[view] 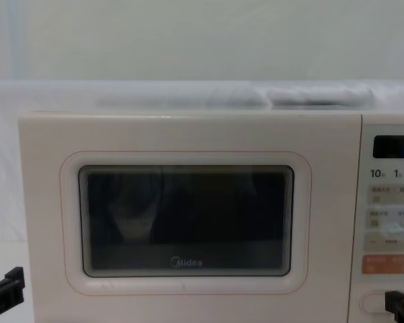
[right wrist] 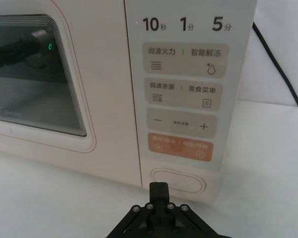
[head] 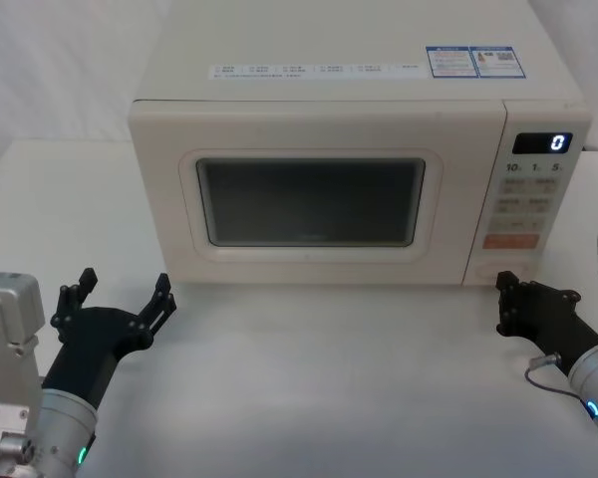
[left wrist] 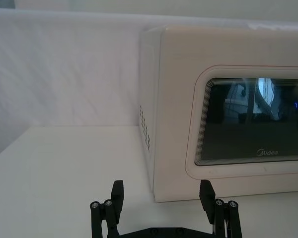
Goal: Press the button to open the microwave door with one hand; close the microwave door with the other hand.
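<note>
- Microwave [head: 349, 169]: cream-white box, standing toward the back edge of the white table [head: 329, 378], front facing the robot. Black display [head: 541, 142] at the upper right of the front reads 0.
- Microwave door [head: 314, 199]: shut flush with the body; dark glass window with a thin pink outline and the grey Midea logo low on the glass, as seen in the chest view.
- Control panel [right wrist: 184, 94]: narrow strip at the right of the door; time labels 10, 1 and 5 along the top, grey keys below, then an orange-pink key [right wrist: 180, 148].
- Button [right wrist: 178, 180]: wide cream pill-shaped key at the foot of the panel, under the orange-pink key.
- Right gripper [head: 506, 302]: black, fingers drawn together to 1 tip, low above the table near its right edge, tip just in front of the button; contact cannot be told.
- Left gripper [head: 122, 291]: black, on a silver wrist with a green light, fingers spread apart, holding nothing, in front of the microwave's lower left corner and apart from it.
- Black cable [right wrist: 278, 64]: running behind the microwave on its right side.
</note>
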Robot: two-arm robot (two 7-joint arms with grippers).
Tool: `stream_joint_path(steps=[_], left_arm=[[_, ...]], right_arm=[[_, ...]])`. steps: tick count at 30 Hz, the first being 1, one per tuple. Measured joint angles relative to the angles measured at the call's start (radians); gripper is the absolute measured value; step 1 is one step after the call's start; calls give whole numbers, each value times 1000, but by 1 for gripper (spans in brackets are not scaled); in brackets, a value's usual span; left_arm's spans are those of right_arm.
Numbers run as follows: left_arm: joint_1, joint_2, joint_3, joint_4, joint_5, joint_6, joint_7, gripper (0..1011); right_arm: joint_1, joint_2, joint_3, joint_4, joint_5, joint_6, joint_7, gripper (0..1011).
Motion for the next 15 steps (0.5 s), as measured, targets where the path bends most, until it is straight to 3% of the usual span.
stream_joint_path(steps=[15], left_arm=[[0,0,0,0,0,0,0,1001]], right_arm=[[45,0,-21,79,25,-32,-12,0]])
